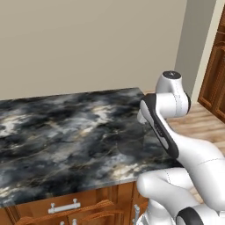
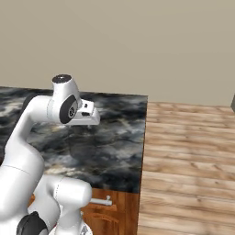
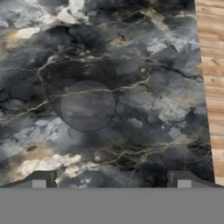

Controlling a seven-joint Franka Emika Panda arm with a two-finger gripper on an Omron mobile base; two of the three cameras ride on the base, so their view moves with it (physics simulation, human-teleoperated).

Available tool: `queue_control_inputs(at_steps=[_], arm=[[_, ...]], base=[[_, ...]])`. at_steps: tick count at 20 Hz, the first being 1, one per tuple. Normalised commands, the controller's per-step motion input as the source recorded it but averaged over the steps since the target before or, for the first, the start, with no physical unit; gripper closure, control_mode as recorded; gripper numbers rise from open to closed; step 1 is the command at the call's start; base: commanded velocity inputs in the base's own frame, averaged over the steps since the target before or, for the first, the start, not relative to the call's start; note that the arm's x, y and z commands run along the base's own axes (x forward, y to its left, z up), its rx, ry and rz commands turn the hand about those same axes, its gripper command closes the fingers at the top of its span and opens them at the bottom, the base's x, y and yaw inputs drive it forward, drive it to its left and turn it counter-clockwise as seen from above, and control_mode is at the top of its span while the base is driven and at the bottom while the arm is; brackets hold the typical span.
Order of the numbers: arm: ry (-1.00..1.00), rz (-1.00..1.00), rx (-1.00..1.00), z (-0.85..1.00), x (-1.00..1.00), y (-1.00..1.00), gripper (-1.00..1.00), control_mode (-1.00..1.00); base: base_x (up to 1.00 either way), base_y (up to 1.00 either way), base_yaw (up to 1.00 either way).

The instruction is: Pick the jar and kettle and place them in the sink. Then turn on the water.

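Note:
My gripper (image 3: pixel 112 180) hangs open over a dark marbled countertop (image 3: pixel 131 65), pointing down at it. Its two fingertips (image 3: pixel 41 179) stand far apart with nothing between them. A see-through jar stands on the stone straight below the hand. My white arm (image 1: pixel 169 132) bends over the counter's right end, and its wrist (image 2: pixel 69 108) sits above the stone (image 2: pixel 110 137). The kettle, the sink and the water are out of view.
The countertop (image 1: pixel 66 132) ends at a right edge (image 2: pixel 143 142), with wooden floor (image 2: pixel 193 160) beyond it. Wooden drawers with metal handles (image 1: pixel 64 206) run under the front edge. A plain beige wall stands behind. A tall wooden cabinet (image 1: pixel 215 74) stands at the far right.

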Motion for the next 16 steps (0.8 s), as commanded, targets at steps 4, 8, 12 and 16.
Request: queue_control_inputs(at_steps=[4,8,12,16], arm=[[0.0,0.0,0.0,0.0,0.01,0.0,-1.0,-1.0],[0.0,0.0,0.0,0.0,0.02,0.0,-1.0,-1.0],[0.0,0.0,0.0,0.0,0.05,0.01,-1.0,-1.0],[0.0,0.0,0.0,0.0,0.17,0.03,-1.0,-1.0]], base=[[0.0,0.0,0.0],[0.0,0.0,0.0],[0.0,0.0,0.0],[0.0,0.0,0.0]])
